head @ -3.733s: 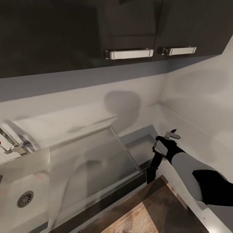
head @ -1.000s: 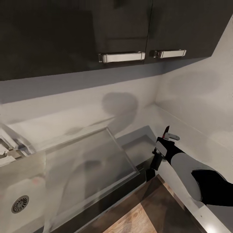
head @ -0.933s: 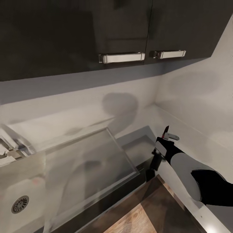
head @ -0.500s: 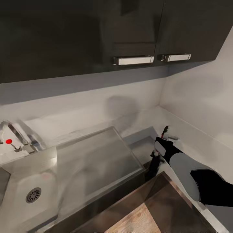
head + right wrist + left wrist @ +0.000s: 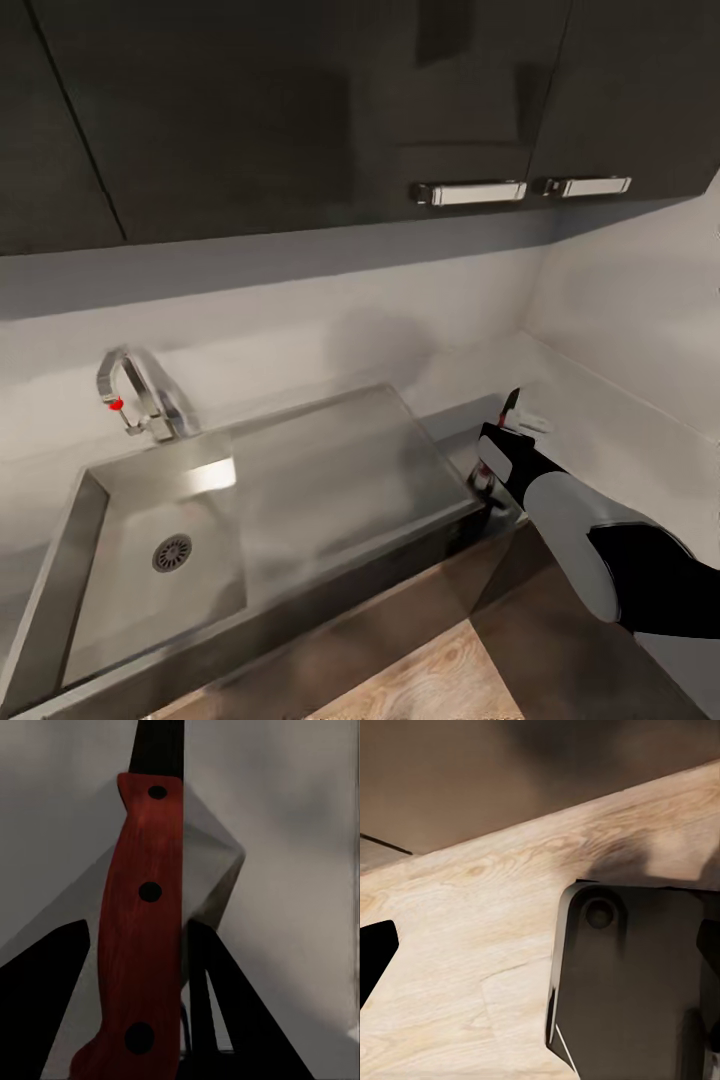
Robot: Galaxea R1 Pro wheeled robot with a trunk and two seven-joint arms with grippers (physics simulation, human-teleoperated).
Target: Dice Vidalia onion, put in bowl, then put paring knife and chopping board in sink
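One gripper in the head view: the right gripper [image 5: 517,425], clamped on the knife [image 5: 513,404]. Right wrist view confirms it: red handle [image 5: 142,937] with three dark rivets runs up between the dark fingers [image 5: 45,982], blade end pointing away toward the wall. Knife is held roughly upright, above the countertop [image 5: 600,430] near its back right corner, just past the right end of the sink [image 5: 300,560].

Sink sits along the counter's front edge: basin with round drain [image 5: 172,552] at the left end, flat drainboard [image 5: 350,460] to the right, tap [image 5: 140,390] with red dot at the back left corner. Basin looks bare; no onion visible in it.

Dark cabinets [image 5: 300,110] with bar handles [image 5: 470,192] hang over the counter.

Left wrist view: wooden floor [image 5: 465,945] and a dark robot part [image 5: 630,982]; can't tell whether the left gripper is apart or together.
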